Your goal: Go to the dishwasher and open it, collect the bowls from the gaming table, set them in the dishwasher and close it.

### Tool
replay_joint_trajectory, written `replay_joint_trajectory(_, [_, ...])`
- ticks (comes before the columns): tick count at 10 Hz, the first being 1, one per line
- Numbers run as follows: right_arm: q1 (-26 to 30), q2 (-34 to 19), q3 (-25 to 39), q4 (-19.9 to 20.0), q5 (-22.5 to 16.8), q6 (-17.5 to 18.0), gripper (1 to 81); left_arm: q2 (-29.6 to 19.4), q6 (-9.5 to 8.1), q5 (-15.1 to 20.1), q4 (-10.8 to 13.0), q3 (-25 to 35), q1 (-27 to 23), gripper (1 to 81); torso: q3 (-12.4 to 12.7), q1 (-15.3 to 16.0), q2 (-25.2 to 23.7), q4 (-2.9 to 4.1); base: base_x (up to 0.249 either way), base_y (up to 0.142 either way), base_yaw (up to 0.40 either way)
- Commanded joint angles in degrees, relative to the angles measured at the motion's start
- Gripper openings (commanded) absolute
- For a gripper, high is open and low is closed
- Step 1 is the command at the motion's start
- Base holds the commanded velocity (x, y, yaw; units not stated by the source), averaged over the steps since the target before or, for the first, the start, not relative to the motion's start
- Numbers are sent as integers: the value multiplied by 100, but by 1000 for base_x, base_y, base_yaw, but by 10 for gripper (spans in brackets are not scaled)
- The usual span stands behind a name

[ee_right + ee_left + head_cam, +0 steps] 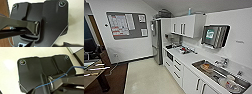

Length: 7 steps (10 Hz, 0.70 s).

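From my remote station, the head view opens on a narrow office kitchenette: a white counter point(194, 61) runs from the middle of the frame down to the lower right, with white base cabinets and drawers point(177, 71) with dark bar handles beneath it. A steel sink point(220, 75) is sunk into the counter at lower right, holding an orange bowl point(205, 67) toward its near-centre end and white dishes point(229, 83) at the far right, with a tap point(224, 61) just behind. A small dark-fronted appliance point(169, 56) sits built into the cabinet run near the frame's centre; I cannot say from here whether it is the dishwasher. A tall steel refrigerator point(157, 41) stands at upper centre, white wall cabinets point(185, 25) hang to its right, and a paper-towel dispenser point(215, 36) is fixed to the wall at upper right. A grey notice board point(126, 25) with pinned sheets fills the upper left wall. At the left edge I see the corner of a table with rods point(95, 71) on dark brown flooring, while pale flooring point(146, 77) covers the lower centre. Both wrist views show the robot's dark plate above pale floor; I cannot tell how either gripper's fingers are set or whether they hold anything. The bowls and gaming table cannot be made out here.
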Motion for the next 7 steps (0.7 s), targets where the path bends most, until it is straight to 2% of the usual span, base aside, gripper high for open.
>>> replay_joint_trajectory(1, [273, 31, -1, -29, -307, -11, 811, -14, 43, 232, 58, -9, -269, 811, 0, 0, 0, 0, 0, 0, 349])
replay_joint_trajectory(7, [273, -4, -36, -38, -307, -11, 811, -5, 53, 240, 58, -9, -269, 811, 0, 0, 0, 0, 0, 0, 349])
